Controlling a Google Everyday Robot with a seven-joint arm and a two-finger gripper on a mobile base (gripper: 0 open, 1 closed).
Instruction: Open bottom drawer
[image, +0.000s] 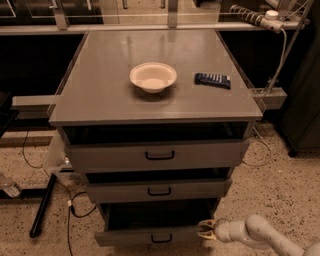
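The bottom drawer (125, 236), lowest of 3 in the front of the bench (100, 95), stands partly pulled out. The tool (205, 230) sits low at the bench's right front, just beside that drawer's right corner. We cannot tell its state.

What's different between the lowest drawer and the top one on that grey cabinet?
The bottom drawer has a narrower, shallower front than the top drawer. Its black handle is smaller than the top drawer's. More dark interior shows behind the bottom drawer's front than the top drawer's. The gripper sits at the bottom drawer's right end, far from the top drawer. Both are grey with centred black handles.
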